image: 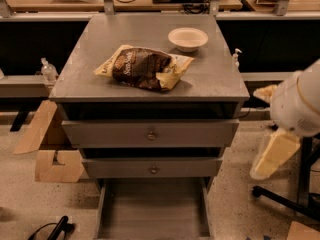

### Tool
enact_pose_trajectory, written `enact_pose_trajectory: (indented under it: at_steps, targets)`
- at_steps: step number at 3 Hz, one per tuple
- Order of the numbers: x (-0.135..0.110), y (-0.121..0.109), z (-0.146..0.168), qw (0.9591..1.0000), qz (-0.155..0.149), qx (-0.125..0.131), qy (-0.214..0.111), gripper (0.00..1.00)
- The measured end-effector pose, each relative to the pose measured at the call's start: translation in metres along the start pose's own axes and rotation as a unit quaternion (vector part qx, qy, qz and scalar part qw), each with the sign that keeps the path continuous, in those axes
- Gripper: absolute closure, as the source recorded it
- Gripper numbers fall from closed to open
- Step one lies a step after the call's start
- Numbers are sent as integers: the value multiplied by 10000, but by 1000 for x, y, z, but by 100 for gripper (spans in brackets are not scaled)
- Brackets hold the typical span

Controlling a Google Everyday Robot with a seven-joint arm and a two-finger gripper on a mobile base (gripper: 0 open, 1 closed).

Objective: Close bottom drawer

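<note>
Your bottom drawer (152, 211) sits at the bottom centre of the frame, pulled well out from under the grey cabinet (70, 111). Its long tray runs from the cabinet base down toward the lower edge of the frame. The flat front is at or past that edge, so you cannot see it.

Your tool (272, 154) hangs at the right of the frame, a pale cream part below the arm's white rounded housing (297, 104). It is beside the cabinet's right flank, apart from it and touching nothing. It is released, and nothing shows in its hold.

From the tool, the drawer lies to the lower left. The push that closes it has to run along the tray's long axis, from the lower edge of the frame up toward the cabinet. So, as I judge it, you first need to bring the tool down and left, around the tray's right wall, until it is in front of the drawer's face. A push from the side would only rack it.

The two knobbed drawers above, upper (150, 133) and middle (152, 168), look shut.
</note>
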State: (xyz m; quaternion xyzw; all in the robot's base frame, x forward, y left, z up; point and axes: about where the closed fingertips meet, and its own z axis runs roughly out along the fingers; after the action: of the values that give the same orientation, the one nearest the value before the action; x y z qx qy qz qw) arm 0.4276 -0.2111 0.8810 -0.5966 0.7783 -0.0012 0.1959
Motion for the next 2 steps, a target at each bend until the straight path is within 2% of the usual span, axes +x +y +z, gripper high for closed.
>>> enact_pose_trajectory:
  at_steps: [1,2]
  targets:
    - [35,35,57,9999,136,11,-13,0]
    - [70,74,127,9995,285,-88,101,0]
